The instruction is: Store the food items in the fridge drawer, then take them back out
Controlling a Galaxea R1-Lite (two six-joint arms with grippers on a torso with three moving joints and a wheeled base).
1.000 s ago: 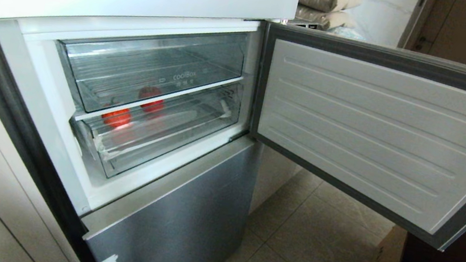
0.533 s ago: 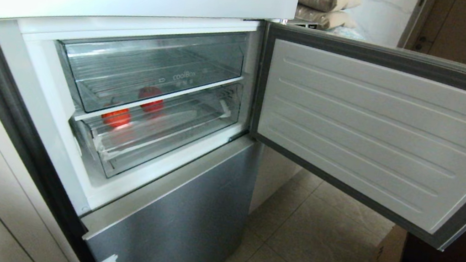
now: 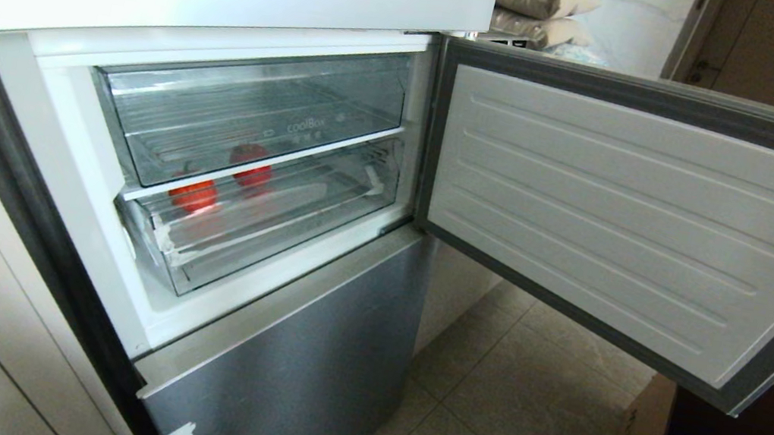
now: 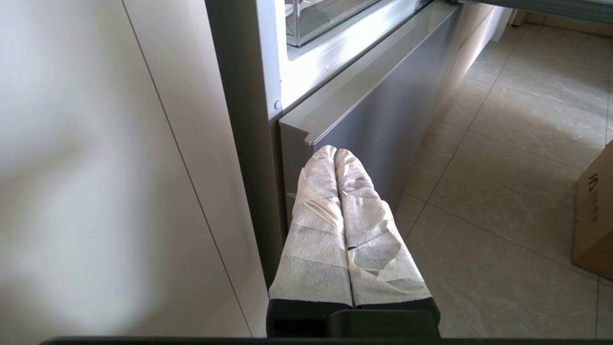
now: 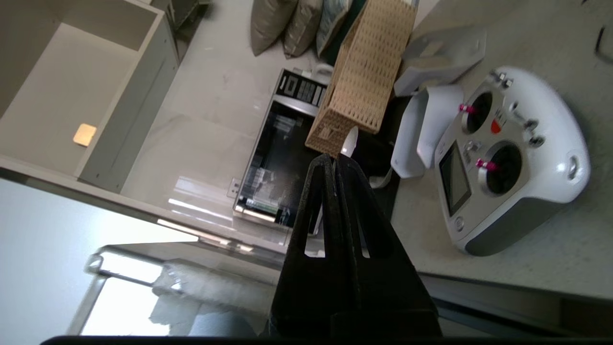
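"coolBox" on upper clear drawer [image 3: 249, 112]

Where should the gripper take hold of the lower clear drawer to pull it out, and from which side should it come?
Probably the thick front lip of the lower drawer, near its middle, coming straight from the front. The lip runs along the whole front edge and sits just inside the fridge opening, so fingers could hook it. The open door stands at the right, so that side looks cramped.
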